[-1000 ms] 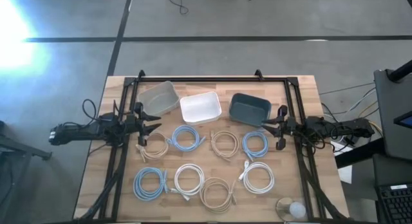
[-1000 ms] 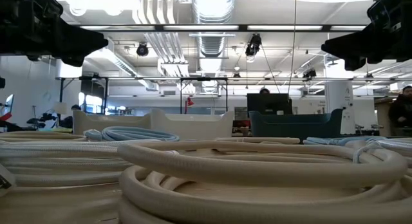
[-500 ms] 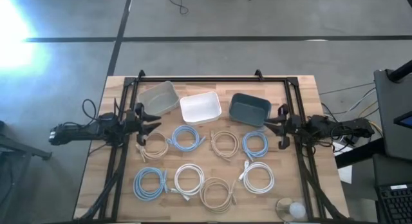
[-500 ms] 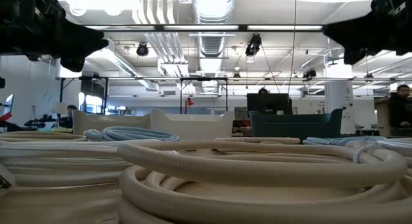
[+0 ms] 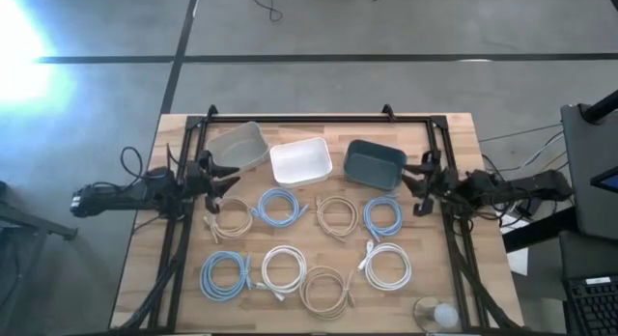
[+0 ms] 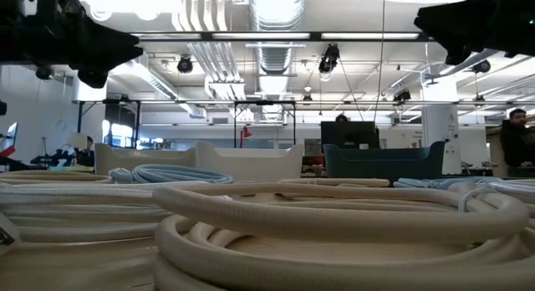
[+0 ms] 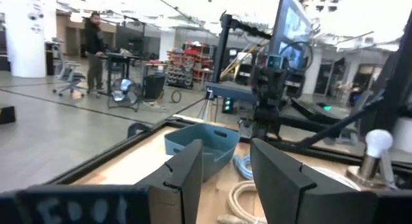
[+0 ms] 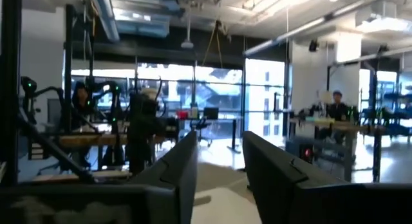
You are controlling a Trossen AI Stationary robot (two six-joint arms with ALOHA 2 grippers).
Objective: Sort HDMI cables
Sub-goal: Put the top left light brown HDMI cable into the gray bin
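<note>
Several coiled HDMI cables lie flat on the wooden table in two rows. In the far row are a beige, a light blue, a beige and a light blue coil. In the near row are a light blue, a white, a beige and a white coil. My left gripper hovers open at the table's left side, above the far-left beige coil. My right gripper hovers open at the right side, beside the dark blue bin.
Three bins stand along the far edge: a translucent grey one, a white one and a dark blue one. A light bulb on a base stands at the near right corner. A black frame borders the table. People stand in the room behind.
Both grippers have risen a little above the table. The right one has climbed more and drawn slightly toward the table's right edge. The cables have not moved.
</note>
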